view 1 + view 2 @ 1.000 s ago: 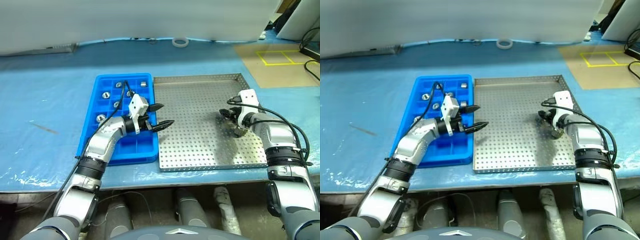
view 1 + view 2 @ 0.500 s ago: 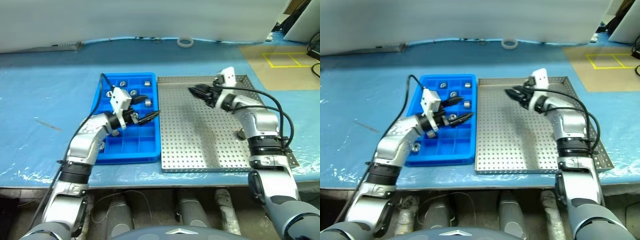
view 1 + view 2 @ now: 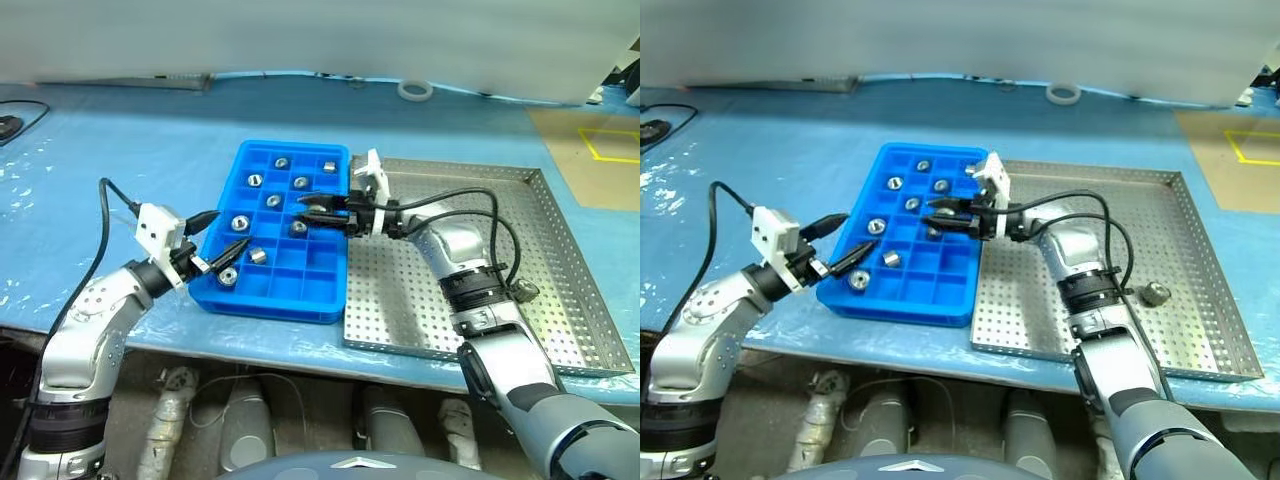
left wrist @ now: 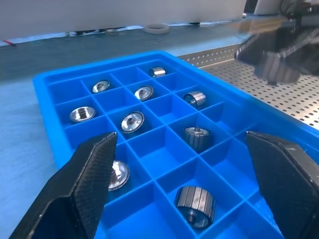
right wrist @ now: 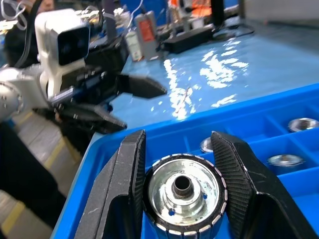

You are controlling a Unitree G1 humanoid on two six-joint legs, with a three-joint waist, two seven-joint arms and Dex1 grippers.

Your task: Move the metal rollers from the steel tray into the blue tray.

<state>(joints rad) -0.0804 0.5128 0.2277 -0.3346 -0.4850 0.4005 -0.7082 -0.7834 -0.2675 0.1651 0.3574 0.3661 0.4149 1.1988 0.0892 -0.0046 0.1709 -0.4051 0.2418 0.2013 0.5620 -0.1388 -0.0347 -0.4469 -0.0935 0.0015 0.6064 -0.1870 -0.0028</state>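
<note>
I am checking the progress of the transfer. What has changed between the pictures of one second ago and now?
The right claw, shut on a roller, swung from the steel tray over to the blue tray. The left claw, open, drew back from above the blue tray to its outer edge. One roller stays in the steel tray, and both trays kept their places.

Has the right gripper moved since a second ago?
Yes. The right gripper, shut on a metal roller, has swung from the right part of the steel tray leftward and is now over the blue tray.
</note>
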